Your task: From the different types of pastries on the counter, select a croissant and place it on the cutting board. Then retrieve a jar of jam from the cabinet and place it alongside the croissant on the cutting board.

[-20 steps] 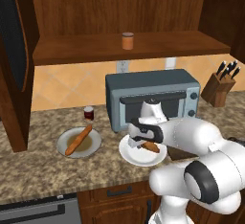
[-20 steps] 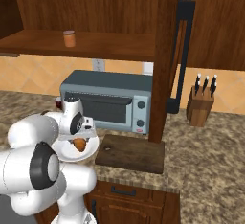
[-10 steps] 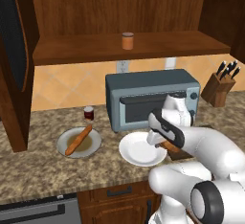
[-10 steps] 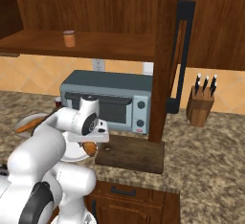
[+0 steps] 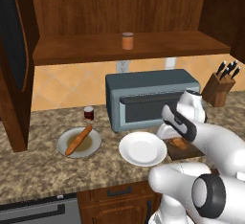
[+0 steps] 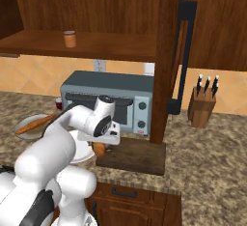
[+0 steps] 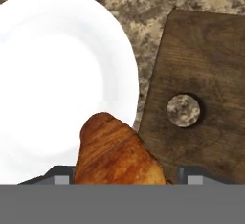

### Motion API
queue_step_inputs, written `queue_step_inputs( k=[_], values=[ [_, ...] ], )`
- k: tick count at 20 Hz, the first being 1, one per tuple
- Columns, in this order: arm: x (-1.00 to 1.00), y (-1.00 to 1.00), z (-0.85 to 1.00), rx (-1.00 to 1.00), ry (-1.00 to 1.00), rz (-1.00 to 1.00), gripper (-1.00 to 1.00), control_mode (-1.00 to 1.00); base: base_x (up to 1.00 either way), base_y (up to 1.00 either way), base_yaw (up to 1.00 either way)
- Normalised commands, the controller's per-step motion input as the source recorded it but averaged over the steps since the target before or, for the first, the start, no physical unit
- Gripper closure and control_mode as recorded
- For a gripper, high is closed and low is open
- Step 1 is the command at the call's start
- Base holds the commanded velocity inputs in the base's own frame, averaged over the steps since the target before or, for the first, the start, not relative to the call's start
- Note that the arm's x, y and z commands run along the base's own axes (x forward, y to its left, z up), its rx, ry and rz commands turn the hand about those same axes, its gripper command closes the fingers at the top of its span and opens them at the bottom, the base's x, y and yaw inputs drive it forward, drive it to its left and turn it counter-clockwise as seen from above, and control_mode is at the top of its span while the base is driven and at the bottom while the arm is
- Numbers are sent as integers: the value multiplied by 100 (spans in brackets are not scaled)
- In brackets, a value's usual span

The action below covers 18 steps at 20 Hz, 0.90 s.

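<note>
1. Gripper [image 6: 100,147] clenched on the croissant [image 7: 117,156], low over the left edge of the cutting board [image 7: 206,74].
2. Bare white plate [image 5: 142,148] just left of board.
3. Farther left, baguette [image 5: 78,140] on its plate.
4. Far up, jar of jam [image 5: 127,40] on cabinet [image 5: 95,7] shelf.

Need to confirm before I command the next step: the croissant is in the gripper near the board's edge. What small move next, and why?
Probably carry it a little further over the cutting board, then lower and release. The gripper holds the croissant right at the board's near edge, partly over the white plate and the counter strip between them.
</note>
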Motion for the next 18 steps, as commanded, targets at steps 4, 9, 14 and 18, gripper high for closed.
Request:
queue_step_inputs(
  k=[4, 9, 14, 18],
  values=[
    [42, -42, 4, 7, 4, -6, 100, -100, 0, 0, 0],
    [44, -19, -1, 0, 7, -4, 100, -100, 0, 0, 0],
    [23, -24, -11, 0, 4, -7, 100, -100, 0, 0, 0],
    [2, -40, -38, 0, 0, -9, 100, -100, 0, 0, 0]
  ],
)
